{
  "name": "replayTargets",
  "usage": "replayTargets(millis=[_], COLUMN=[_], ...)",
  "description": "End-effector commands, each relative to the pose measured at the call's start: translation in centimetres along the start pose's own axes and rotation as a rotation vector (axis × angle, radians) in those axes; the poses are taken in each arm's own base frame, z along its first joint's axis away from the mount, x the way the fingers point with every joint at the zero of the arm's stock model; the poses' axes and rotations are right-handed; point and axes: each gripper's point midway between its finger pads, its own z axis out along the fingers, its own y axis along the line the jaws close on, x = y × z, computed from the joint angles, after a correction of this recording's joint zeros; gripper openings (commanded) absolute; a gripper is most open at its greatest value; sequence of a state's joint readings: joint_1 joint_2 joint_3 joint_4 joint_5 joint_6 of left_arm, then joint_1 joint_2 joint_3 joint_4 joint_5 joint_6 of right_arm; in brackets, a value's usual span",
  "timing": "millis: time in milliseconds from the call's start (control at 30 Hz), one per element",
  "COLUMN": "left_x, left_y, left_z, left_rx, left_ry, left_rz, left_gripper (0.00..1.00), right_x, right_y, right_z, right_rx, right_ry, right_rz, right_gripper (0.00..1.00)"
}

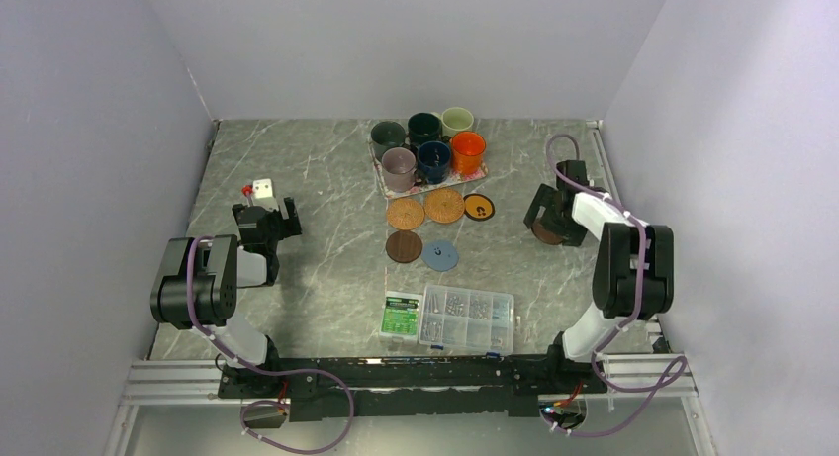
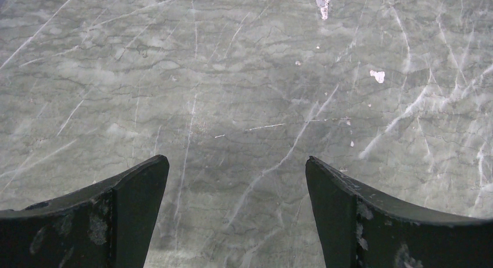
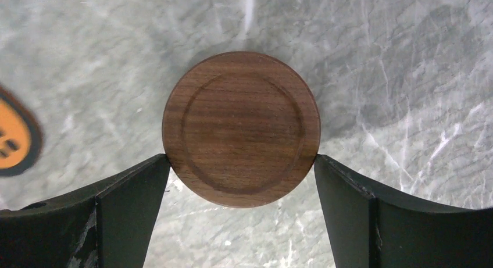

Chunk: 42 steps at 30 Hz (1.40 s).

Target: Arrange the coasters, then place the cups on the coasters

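coaster (image 3: 241, 125) framed at 9 and 3 o'clock by right gripper (image 3: 241, 158), spread wide, clamping it; best squeezed evenly across rim.

Top external view: high above the near edge of the grey marbled table (image 1: 317, 268), looking down on all of it from afar. Left wrist view: close above the table, facing down past the left claw (image 2: 237, 166). Right wrist view: likewise past the right claw (image 3: 241, 163), sharing the round dark brown wooden coaster (image 3: 241, 125) at frame centre with the top view.

This is a robot lab. Plain walls (image 1: 396, 41) box in a marbled table (image 1: 317, 278). A metal rail (image 1: 396, 375) carries two arms (image 1: 198, 278).
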<state>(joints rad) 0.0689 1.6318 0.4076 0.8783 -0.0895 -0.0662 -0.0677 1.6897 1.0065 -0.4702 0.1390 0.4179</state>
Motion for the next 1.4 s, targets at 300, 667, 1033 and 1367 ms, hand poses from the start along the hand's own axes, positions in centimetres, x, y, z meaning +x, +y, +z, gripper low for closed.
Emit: replayTargets(millis=[300,667,1033,1367], left_x=[-1.2,-1.2,-1.2,-1.2], left_y=[-0.2,-0.2,-0.2,-0.2], left_z=[0.2,0.1,0.2,0.1], left_rx=[0.015,0.014,0.014,0.016], left_ry=[-0.049,-0.048,-0.048,-0.048], left_rz=[0.005,0.006,0.006,0.005], left_gripper=[0.94,0.94,0.94,0.94], right_x=[-2.5,-0.3,-0.7,-3.6], right_y=[6.7,6.3,12.6,16.8], right_z=[-4.3,-2.6,-2.4,-0.5], right_rx=[-0.171,-0.077,-0.254,-0.306], right_ry=[-0.116,-0.088,-0.098,-0.134], right_rz=[-0.096,-0.15,-0.239,-0.255], right_gripper=[0.99,0.99,0.91,0.88])
